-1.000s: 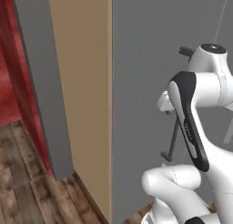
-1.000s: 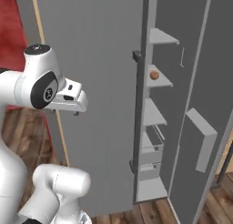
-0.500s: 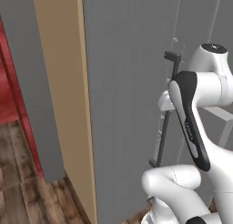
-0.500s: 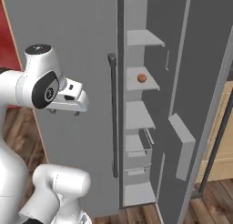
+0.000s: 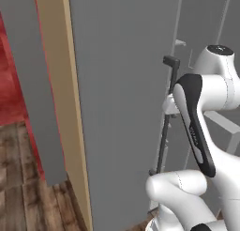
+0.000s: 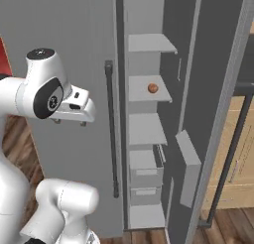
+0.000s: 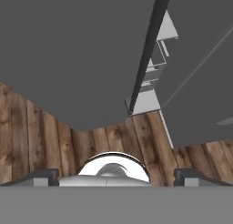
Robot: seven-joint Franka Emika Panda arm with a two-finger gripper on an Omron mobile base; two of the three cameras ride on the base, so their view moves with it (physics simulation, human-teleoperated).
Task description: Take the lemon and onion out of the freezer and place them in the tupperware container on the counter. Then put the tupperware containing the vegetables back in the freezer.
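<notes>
The freezer stands open in the right base view, its light grey shelves bare to the eye. The onion, a small orange-red ball, rests on the second shelf from the top. My gripper hangs folded near my shoulder, well left of the shelves and in front of the closed grey door. In the hand view my gripper points down at the wooden floor, fingertips wide apart and open with nothing between them. The lemon, the tupperware container and the counter are out of view.
A long dark bar handle runs down the closed door. The opened door swings out on the right with its own handle. Light wooden cabinets stand behind it. A tan panel and red wall lie left.
The whole picture has shifted in both base views, so the camera has moved; the freezer now sits nearer and more central. My arm keeps its folded pose and the gripper stays open.
</notes>
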